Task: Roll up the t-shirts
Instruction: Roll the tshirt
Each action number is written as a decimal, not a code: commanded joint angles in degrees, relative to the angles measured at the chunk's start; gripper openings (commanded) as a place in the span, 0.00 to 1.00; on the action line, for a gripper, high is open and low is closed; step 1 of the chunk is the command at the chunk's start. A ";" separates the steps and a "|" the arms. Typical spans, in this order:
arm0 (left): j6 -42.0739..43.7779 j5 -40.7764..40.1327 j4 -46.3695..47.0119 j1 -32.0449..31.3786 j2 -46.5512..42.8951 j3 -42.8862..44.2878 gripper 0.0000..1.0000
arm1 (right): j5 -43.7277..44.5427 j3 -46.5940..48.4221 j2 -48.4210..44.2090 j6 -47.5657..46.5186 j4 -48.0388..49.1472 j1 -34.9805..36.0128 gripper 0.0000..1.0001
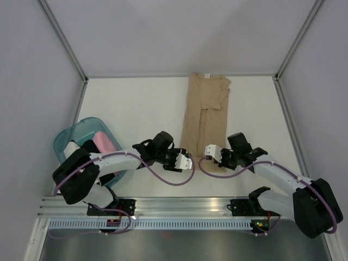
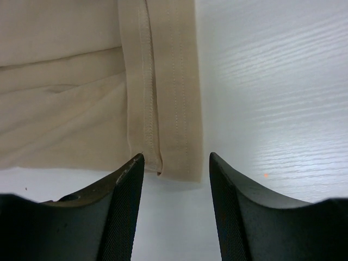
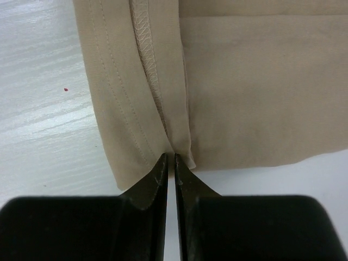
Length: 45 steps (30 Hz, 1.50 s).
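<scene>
One t-shirt [image 1: 205,111] | left end effector [image 2: 176,159] parted at hem | right end effector [image 3: 169,157] pinching hem

Here come the two arms, the left arm [image 1: 107,160] and the right arm [image 1: 278,174], each built of white tubular links between bulky matte-black joint housings. A purple cable [image 1: 163,180] hangs in a slack loop off each arm, and each has a black base bracket [image 1: 118,206] on the ribbed aluminium rail [image 1: 179,205] along the near edge of the bench [image 1: 136,103]. Up close, the left pincer [image 2: 175,157] has thick black fingers [image 2: 122,212] with a fine mesh-grained inner face and a pale scuffed rim, while the right pincer [image 3: 169,157] has dark fingers [image 3: 149,187] narrowing to thin wedge tips from a blocky black body.
</scene>
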 commanded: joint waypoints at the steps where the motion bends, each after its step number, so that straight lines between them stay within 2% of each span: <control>1: 11.29 -0.72 6.97 0.10 2.90 -1.35 0.57 | 0.17 -0.70 -1.47 -0.72 1.04 0.05 0.14; 4: 12.44 -3.80 7.87 0.10 6.42 -1.19 0.57 | -0.35 -0.88 -1.83 -1.16 0.61 0.05 0.14; 7: 13.15 -3.11 8.14 0.19 6.25 -1.88 0.57 | -0.53 -1.40 -2.35 -1.07 0.95 0.05 0.15; 14: 8.84 -5.56 5.06 0.01 7.13 -0.22 0.57 | 0.78 -2.02 -3.93 -1.69 -0.53 0.05 0.16; 18: 5.77 -5.04 3.30 0.01 3.62 0.31 0.57 | 1.84 1.39 -5.43 -3.01 -5.09 0.06 0.17; 21: 1.99 -3.46 3.74 -0.08 -1.65 1.01 0.58 | 1.84 5.43 -6.31 -5.54 -9.65 -0.03 0.23; 24: 4.69 -2.93 4.45 -0.86 -6.31 -1.35 0.59 | 1.93 6.42 -6.22 -8.02 -11.26 0.14 0.31; 30: 13.49 -2.93 6.73 -5.08 -11.42 -11.10 0.57 | 1.23 3.61 -9.56 -7.93 -9.95 0.05 0.33; 34: 15.43 -4.86 8.22 -5.96 -8.09 -11.38 0.57 | -0.62 2.73 -9.13 -7.14 -9.41 0.05 0.33; 39: 14.91 -11.01 14.55 -6.05 -2.54 -9.89 0.57 | -1.23 2.90 -8.42 -8.10 -10.20 0.05 0.33; 45: 14.73 -11.45 15.61 -6.14 1.40 -9.97 0.54 | -3.08 1.67 -8.33 -10.04 -12.49 1.63 0.33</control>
